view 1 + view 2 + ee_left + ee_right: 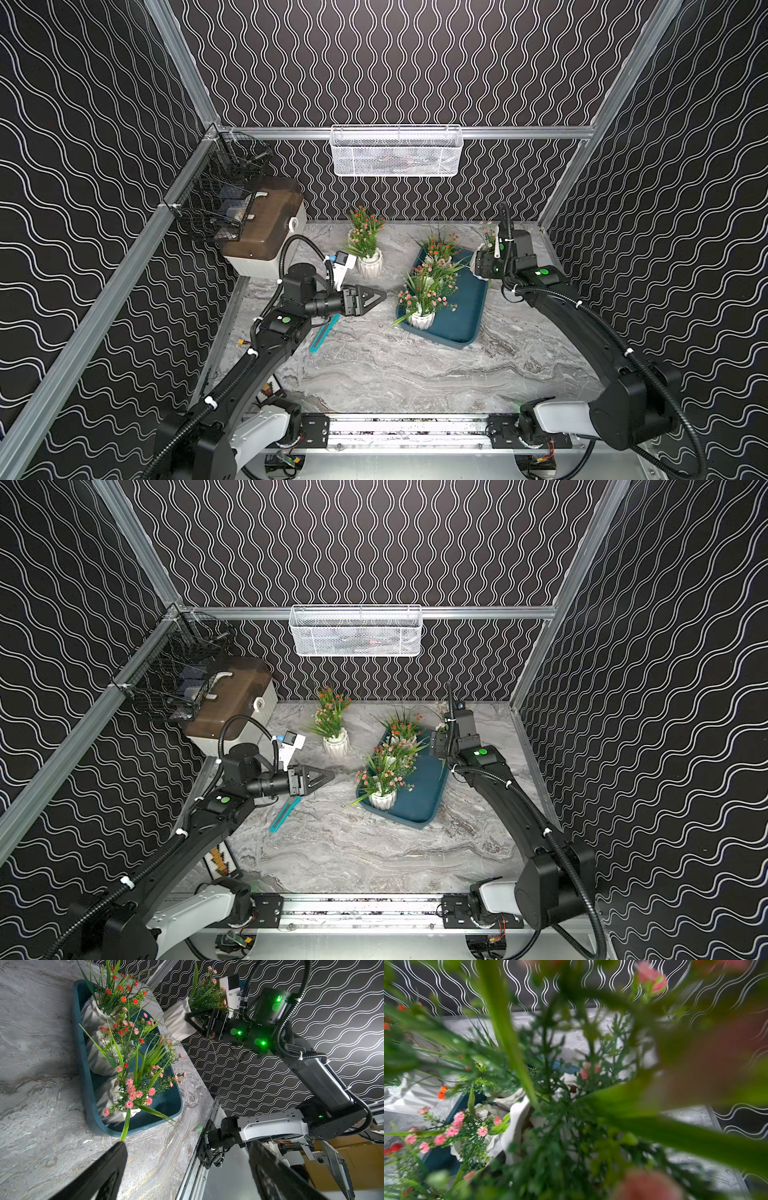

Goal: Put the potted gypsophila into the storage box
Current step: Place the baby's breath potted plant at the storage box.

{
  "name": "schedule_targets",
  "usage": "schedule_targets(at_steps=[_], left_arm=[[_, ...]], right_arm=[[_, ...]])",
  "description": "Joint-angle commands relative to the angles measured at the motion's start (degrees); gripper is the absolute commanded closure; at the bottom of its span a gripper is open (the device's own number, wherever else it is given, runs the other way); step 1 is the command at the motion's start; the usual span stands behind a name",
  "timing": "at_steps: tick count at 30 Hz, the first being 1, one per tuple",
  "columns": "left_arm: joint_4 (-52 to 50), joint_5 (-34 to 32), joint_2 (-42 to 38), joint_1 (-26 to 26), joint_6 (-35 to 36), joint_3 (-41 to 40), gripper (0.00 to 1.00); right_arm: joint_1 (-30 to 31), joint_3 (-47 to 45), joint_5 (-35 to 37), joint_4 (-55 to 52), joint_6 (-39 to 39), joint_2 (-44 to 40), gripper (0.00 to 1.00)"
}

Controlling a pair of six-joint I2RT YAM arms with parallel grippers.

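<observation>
A grey marble table (395, 374) is sitting inside black walls (415, 62) with white wavy lines. Going from the left: one black basket (216, 195) is hanging on the side wall, and one box (266, 220) with a brown lid is sitting under it. The left gripper (376, 297) is hovering over the table with its fingers wide apart, holding nothing. One blue-green clip (324, 334) is lying below it. The lone pot (370, 267) is standing on the table, left of the tray (461, 316). One white basket (397, 151) is hanging on the back wall (that is making two baskets). The one tray is holding three: the near pot (106, 1093), the middle pot (95, 1053) and the far pot (89, 1014). The right gripper (190, 1021) is squeezing the fifth pot (176, 1022), right by the tray's far right corner.
</observation>
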Motion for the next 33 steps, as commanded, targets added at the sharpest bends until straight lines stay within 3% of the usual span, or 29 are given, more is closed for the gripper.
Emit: schedule_targets(at_steps=[1,6,33], left_arm=[[0.45,0.65,0.37,0.02,0.9,0.32,0.05],[-3.97,0.17,1.42,0.0,3.39,0.99,0.05],[-4.51,-1.51,0.84,-0.04,3.34,0.2,0.05]], right_arm=[[-0.19,0.17,-2.64,6.0,0.94,1.74,0.25],[-0.14,0.73,-3.44,7.16,0.94,5.03,0.25],[-0.51,1.07,-2.35,11.76,2.84,17.02,0.25]])
